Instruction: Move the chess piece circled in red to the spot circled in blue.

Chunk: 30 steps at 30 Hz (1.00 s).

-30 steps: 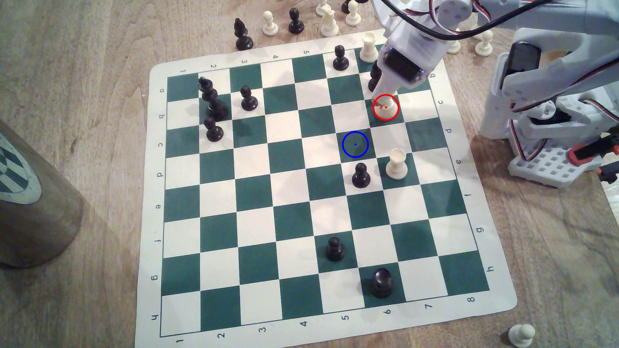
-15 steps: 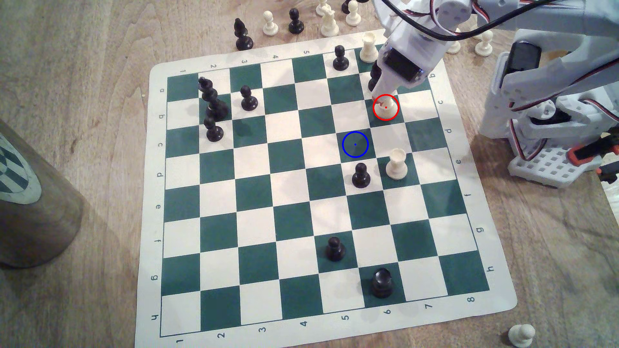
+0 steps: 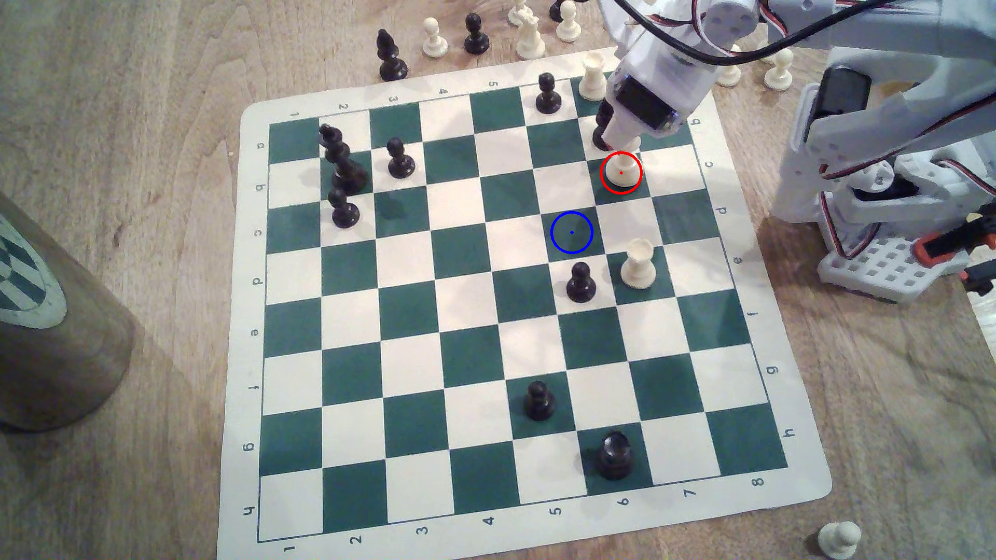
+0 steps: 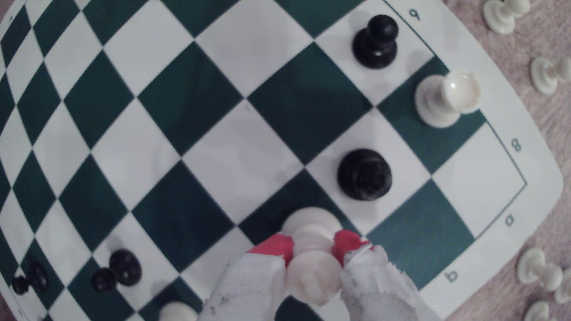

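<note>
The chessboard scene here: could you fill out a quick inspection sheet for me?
Surface: green-and-white chess mat on a wooden table.
Job's things: white king in the red ring; blue-ringed square bare.
Clutter: black pawn and white rook close to that square; spare pieces off the mat.
Grippers: gripper shut on the king's neck.
Cables: black cable over the arm.
Surroundings: brown tube.
</note>
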### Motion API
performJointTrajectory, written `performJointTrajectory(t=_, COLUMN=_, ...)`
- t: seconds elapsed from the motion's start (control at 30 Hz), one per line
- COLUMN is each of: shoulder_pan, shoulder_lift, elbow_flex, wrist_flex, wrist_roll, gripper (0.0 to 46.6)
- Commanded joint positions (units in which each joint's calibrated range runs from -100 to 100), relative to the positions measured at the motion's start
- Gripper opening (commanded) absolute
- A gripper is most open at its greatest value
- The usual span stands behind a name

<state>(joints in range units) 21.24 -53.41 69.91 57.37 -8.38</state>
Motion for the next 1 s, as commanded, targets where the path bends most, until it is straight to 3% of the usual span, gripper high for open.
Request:
performJointTrajectory(t=0.0, shoulder_pan=-0.08, shoulder_lift=-3.89, elbow_flex=-1.64, wrist_flex=1.02, wrist_roll=0.10, gripper=0.3)
performJointTrajectory(t=0.23, shoulder_pan=-3.52, shoulder_lift=-9.32, elbow_flex=-13.42, wrist_flex=12.16, wrist_roll=-1.47, gripper=0.3)
performJointTrajectory(t=0.47, shoulder_pan=-10.09, shoulder_lift=-1.59, elbow_flex=-26.48, wrist_flex=15.44, wrist_roll=-3.96, gripper=0.2)
performJointTrajectory(t=0.97, shoulder_pan=-15.72, shoulder_lift=17.08, elbow_flex=-29.65, wrist_flex=5.53, wrist_roll=-4.79, gripper=0.2)
